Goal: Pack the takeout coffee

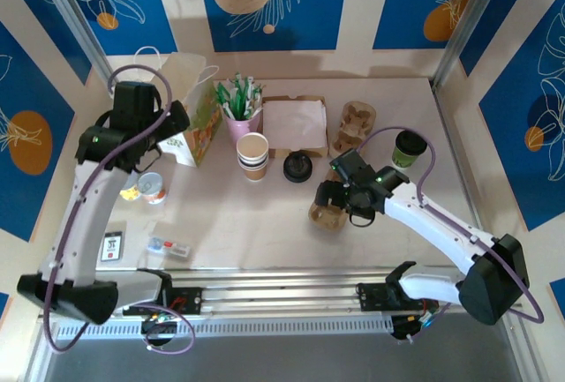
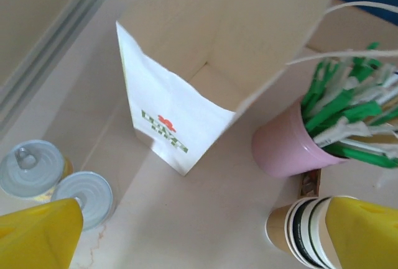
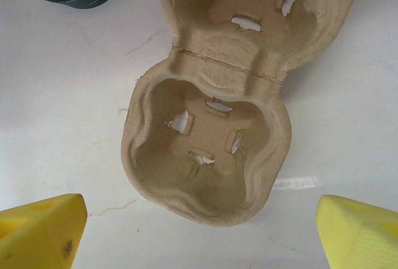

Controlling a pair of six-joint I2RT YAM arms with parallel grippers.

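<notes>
- The takeout coffee (image 1: 410, 146) stands upright on the bench (image 1: 229, 223) at the far right, just behind the right arm and clear of both claws.
- The right claw (image 3: 202, 228) is released and empty, jaws wide above a pulp cup carrier (image 3: 261, 132).
- The left claw (image 2: 202, 235) is released and empty, above the bench near the open paper bag (image 2: 168, 113).

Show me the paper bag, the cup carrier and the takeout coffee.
paper bag (image 2: 155, 89), left wrist view, white outer wall.
cup carrier (image 3: 208, 133), right wrist view, floor of the near well.
takeout coffee (image 1: 410, 147), top external view, its top.
</notes>
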